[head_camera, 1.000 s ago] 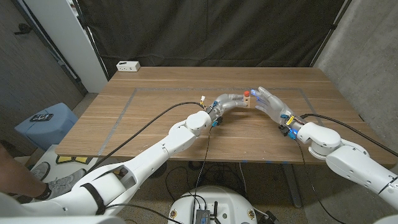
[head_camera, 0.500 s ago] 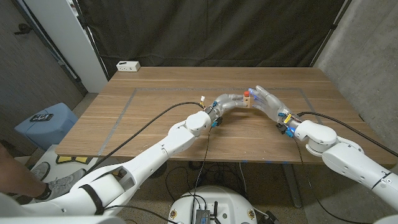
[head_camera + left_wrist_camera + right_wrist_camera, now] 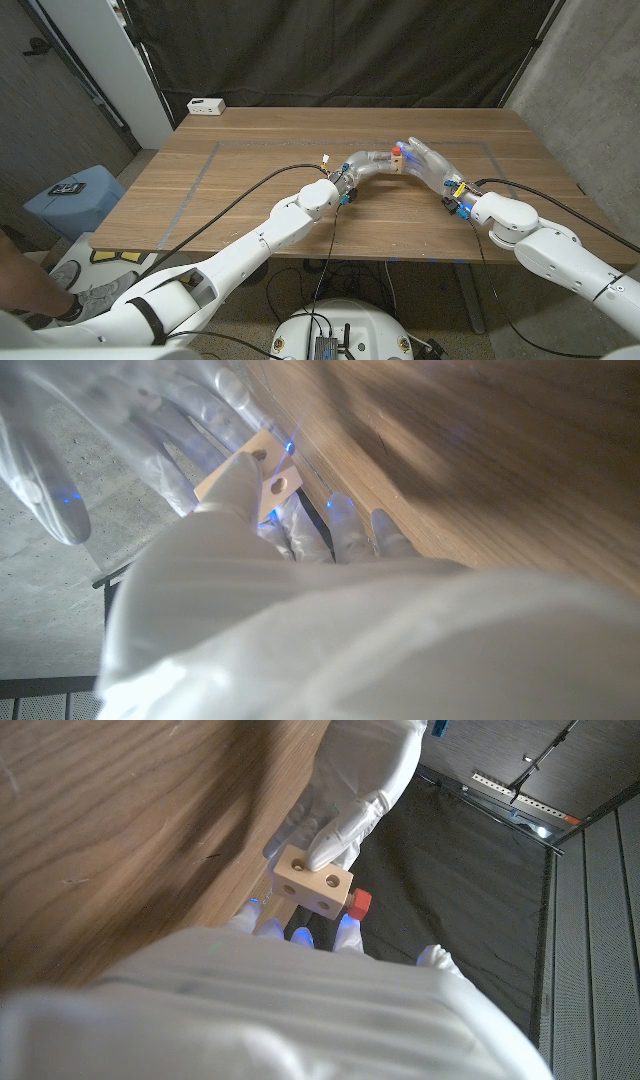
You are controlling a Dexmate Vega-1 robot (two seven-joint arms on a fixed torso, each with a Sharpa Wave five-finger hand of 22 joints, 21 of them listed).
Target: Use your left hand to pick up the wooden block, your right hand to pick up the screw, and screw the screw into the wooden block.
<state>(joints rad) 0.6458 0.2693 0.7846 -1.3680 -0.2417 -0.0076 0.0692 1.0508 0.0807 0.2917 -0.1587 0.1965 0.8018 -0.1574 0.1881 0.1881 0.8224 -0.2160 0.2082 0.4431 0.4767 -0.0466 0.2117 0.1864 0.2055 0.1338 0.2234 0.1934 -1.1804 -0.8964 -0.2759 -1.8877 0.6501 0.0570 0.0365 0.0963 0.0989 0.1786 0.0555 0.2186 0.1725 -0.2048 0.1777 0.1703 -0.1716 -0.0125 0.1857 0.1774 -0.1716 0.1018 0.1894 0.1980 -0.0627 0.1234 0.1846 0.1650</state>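
Note:
A small pale wooden block [image 3: 313,884] with round holes is pinched in my left hand [image 3: 368,161] just above the middle of the table. In the left wrist view a finger of that hand presses on the block [image 3: 268,468]. A screw with a red head [image 3: 360,902] sticks out of the block [image 3: 401,166]; in the head view the screw [image 3: 397,152] stands on top of it. My right hand [image 3: 428,163] comes in from the right, its fingertips [image 3: 345,930] up against the block right beside the screw. They do not grip the screw.
A white box [image 3: 206,105] lies at the table's far left corner. Grey tape lines [image 3: 205,170] mark a rectangle on the wooden table [image 3: 250,130]. Black cables run from both wrists over the front edge. A blue bin [image 3: 75,195] stands on the floor to the left.
My right hand and forearm have slid a little left, bringing the fingers in against the block and screw. The left hand and the block have stayed where they were.

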